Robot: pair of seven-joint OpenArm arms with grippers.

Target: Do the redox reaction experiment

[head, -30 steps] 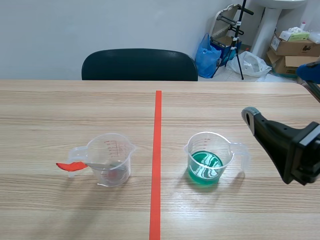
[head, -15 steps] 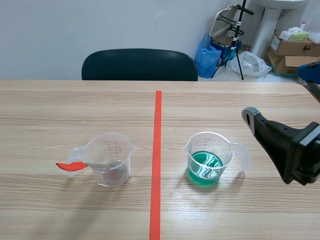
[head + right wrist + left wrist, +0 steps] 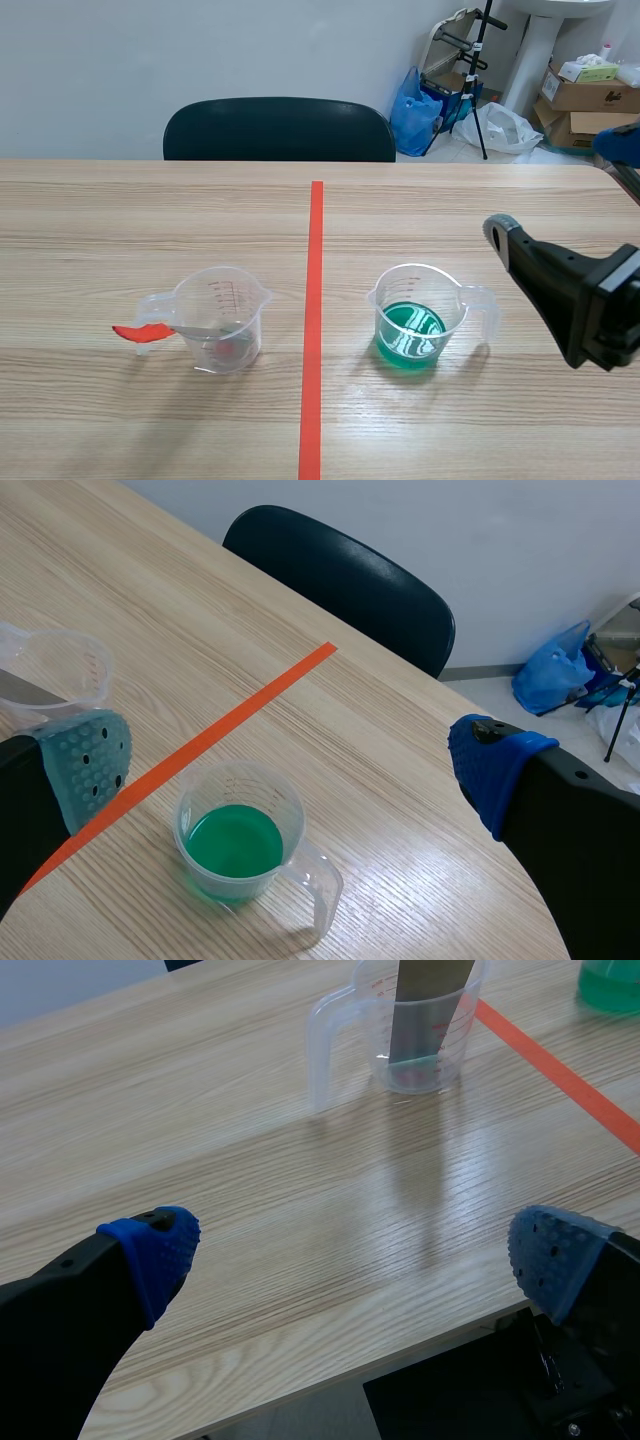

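The measuring cup of green liquid [image 3: 412,315] stands upright on the worktop [image 3: 450,210], toward its near edge and just on the right-edge side of the orange-red tape line [image 3: 314,300]. Its handle [image 3: 488,308] points at the right edge, its spout toward the line. The green liquid [image 3: 410,335] fills only the bottom part.

The right gripper [image 3: 290,765] hangs above and beside this cup with its fingers spread wide and nothing between them. The step in hand is probably taking the cup by its handle. To do that well, the fingers should come down either side of the handle, close firmly, and lift level so the liquid does not slop over the spout.

Across the line stands the clear measuring cup [image 3: 222,318], about as near the front edge. A grey strip [image 3: 425,1010] leans in it, its orange-red end [image 3: 135,332] sticking out past the cup's handle. A little liquid and something reddish lie at the bottom; what they are I cannot tell.

The left gripper [image 3: 355,1258] is at the near edge, well short of that cup, fingers wide and empty.
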